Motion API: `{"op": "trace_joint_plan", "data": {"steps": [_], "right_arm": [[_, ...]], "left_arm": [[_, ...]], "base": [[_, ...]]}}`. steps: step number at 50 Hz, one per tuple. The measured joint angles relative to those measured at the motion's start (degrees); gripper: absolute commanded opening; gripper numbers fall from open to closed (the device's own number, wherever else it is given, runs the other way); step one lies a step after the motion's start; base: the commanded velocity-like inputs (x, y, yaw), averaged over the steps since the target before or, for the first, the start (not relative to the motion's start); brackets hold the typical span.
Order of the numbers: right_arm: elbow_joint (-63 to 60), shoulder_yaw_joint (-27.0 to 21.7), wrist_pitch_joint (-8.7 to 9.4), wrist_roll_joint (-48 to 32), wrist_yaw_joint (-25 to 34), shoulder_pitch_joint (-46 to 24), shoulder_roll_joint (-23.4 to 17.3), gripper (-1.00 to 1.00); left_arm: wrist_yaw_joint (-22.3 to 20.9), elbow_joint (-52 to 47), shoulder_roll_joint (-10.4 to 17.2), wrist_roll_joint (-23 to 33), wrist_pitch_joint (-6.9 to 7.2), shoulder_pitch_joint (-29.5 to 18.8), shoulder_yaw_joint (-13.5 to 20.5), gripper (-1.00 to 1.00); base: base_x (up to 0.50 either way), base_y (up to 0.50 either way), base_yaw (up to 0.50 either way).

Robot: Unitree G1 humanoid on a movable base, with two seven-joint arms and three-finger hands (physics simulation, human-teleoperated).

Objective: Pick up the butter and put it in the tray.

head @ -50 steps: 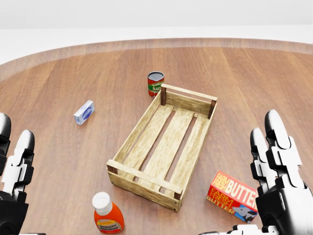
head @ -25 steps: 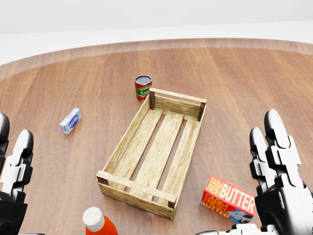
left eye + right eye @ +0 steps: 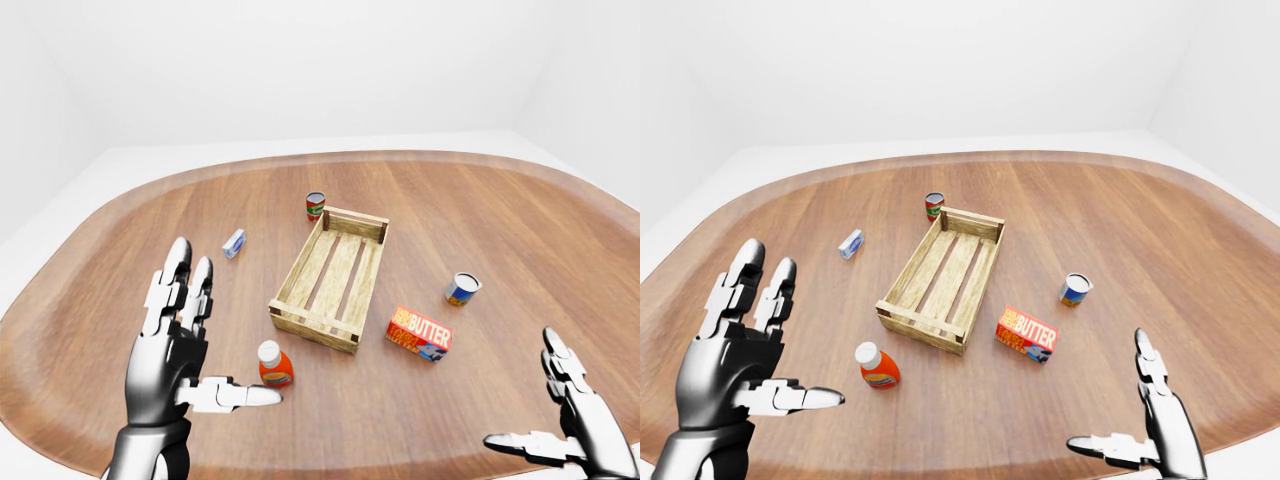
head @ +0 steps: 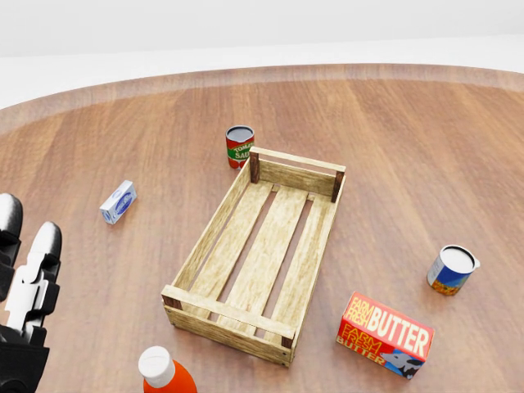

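Observation:
The red butter box [image 4: 385,336] lies flat on the round wooden table, at the lower right of the head view, just right of the tray's near corner. The tray is an empty slatted wooden crate [image 4: 296,173] in the middle of the view. My left hand [image 3: 215,330] is open, fingers spread, raised at the lower left, far from the butter. My right hand [image 3: 1108,392] is open, low at the bottom right of the eye views, below and right of the butter and apart from it. It is out of the head view.
A tomato sauce can [image 4: 239,146] stands at the crate's far left corner. A small blue-white box [image 4: 118,201] lies to the left. An orange bottle with a white cap [image 4: 164,372] stands below the crate. A blue-white can [image 4: 451,270] stands right of the crate, above the butter.
The view first shifted, sliding everything left. Then my right hand dropped out of the head view, uncovering the blue-white can. The butter and crate have not moved on the table.

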Motion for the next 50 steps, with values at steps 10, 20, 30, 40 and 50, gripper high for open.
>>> {"op": "trace_joint_plan", "data": {"steps": [10, 20, 30, 40, 50], "right_arm": [[3.83, -9.80, -1.28, -3.34, 6.41, -1.44, 2.21, 1.00], [5.49, -12.52, -1.24, -6.26, 7.86, -2.76, 2.52, 1.00], [5.46, -11.18, 0.39, -9.53, 6.85, -3.96, 1.61, 1.00], [4.87, -8.55, 2.69, -13.13, 5.28, -4.80, 0.71, 1.00], [5.00, -5.45, 5.94, -16.43, 3.78, -6.01, -0.88, 1.00]], "left_arm": [[-0.17, -0.34, -0.04, 0.01, 0.00, 0.38, -0.18, 1.00], [-0.20, -0.21, -0.02, 0.00, 0.00, 0.27, -0.14, 1.00], [-0.36, -0.38, -0.10, -0.20, 0.00, 0.23, 0.17, 1.00], [-0.42, -0.32, -0.16, -0.20, 0.00, 0.03, 0.31, 1.00], [-0.60, -0.50, -0.23, -0.49, 0.00, -0.05, 0.70, 1.00]], "base": [[0.00, 0.00, 0.00], [0.00, 0.00, 0.00], [0.00, 0.00, 0.00], [0.00, 0.00, 0.00], [0.00, 0.00, 0.00]]}}
